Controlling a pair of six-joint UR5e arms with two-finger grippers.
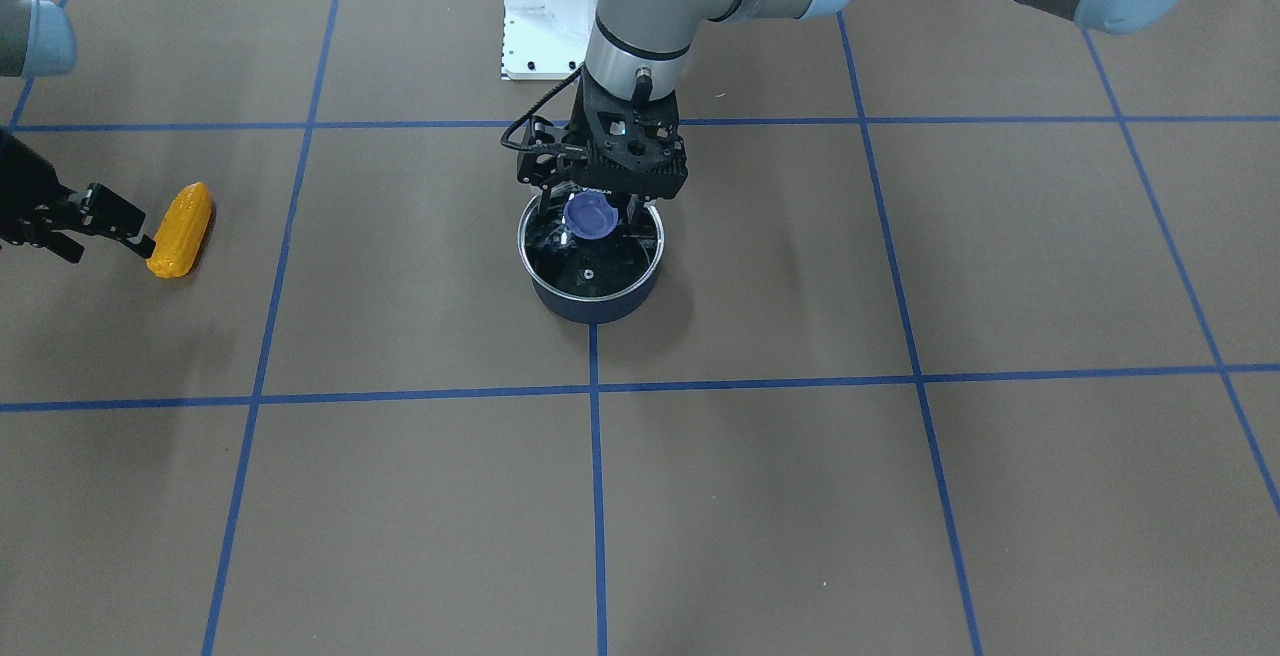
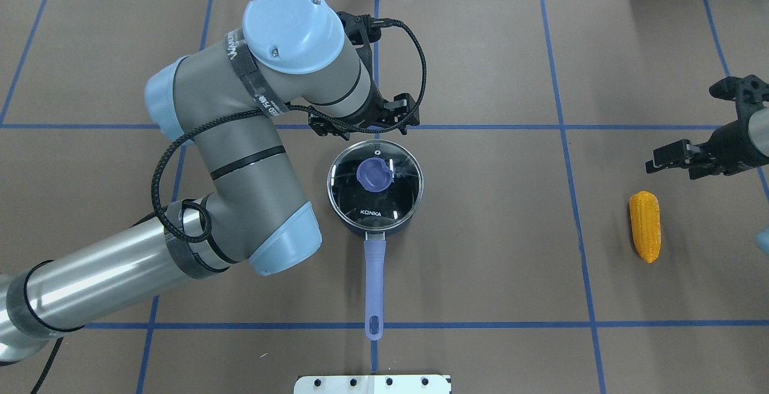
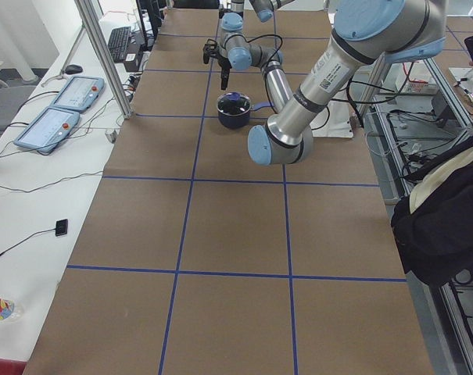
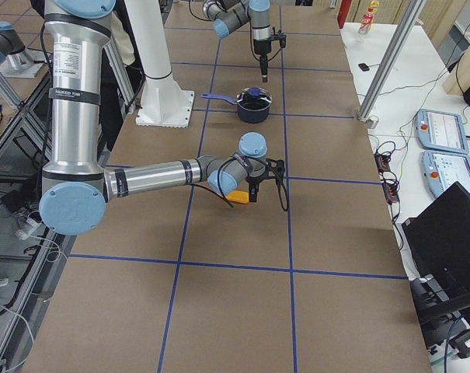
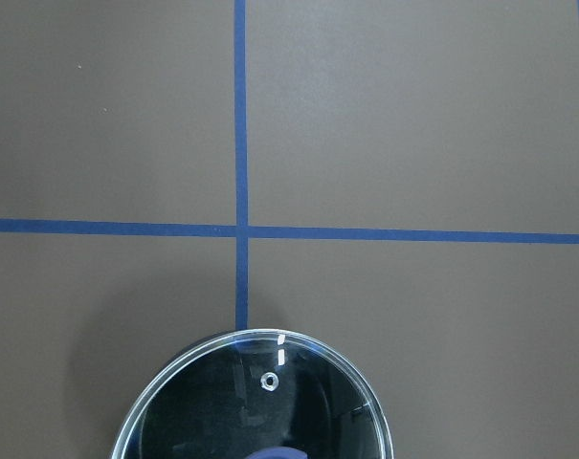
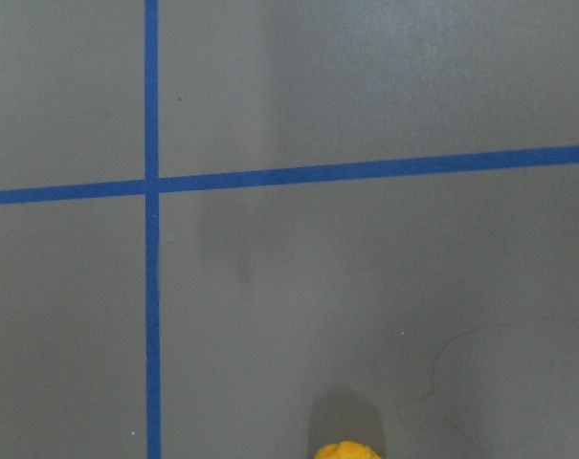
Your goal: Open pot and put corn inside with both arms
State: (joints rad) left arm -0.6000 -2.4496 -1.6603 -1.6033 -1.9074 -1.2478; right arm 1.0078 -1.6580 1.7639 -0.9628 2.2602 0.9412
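Note:
The pot stands at the table's centre with its glass lid on and its lavender handle pointing at the robot. My left gripper hangs over the lid with its fingers open on either side of the lavender knob. The left wrist view shows the lid's far part and the edge of the knob. The corn lies on the table to the right. My right gripper is open and empty, low, just beyond the corn's far end. The corn's tip shows at the bottom of the right wrist view.
A white base plate sits at the robot's edge behind the pot's handle. Blue tape lines cross the brown table cover. Tablets and cables lie on the side table beyond the far edge.

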